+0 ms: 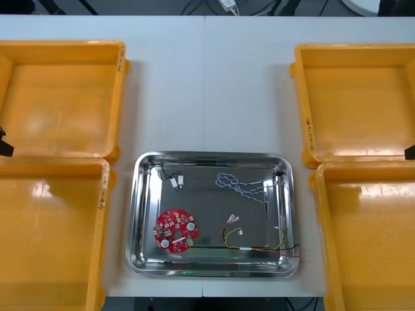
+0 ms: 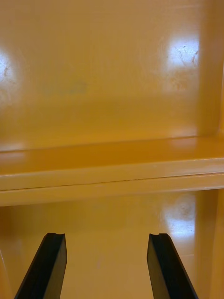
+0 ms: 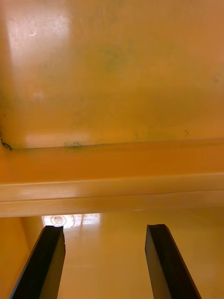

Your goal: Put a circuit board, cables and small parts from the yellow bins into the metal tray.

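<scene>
The metal tray (image 1: 139,214) sits at the table's front middle. Inside it lie a round red circuit board (image 1: 175,229), a twisted blue and white cable (image 1: 244,186), a red and yellow cable (image 1: 259,246) and a black cable with white plugs (image 1: 172,177). My left gripper (image 3: 105,264) is open over the orange bins at the left, above the rims where two bins meet (image 3: 112,189). My right gripper (image 2: 106,268) is open over the right bins, above their adjoining rims (image 2: 112,175). Nothing sits between either pair of fingers.
Two yellow bins (image 1: 61,97) (image 1: 48,233) stand at the left and two yellow bins (image 1: 356,97) (image 1: 373,233) at the right, their floors bare. A dark tip of each arm shows at the left edge (image 1: 4,144) and right edge (image 1: 410,153). Bare table lies behind the tray.
</scene>
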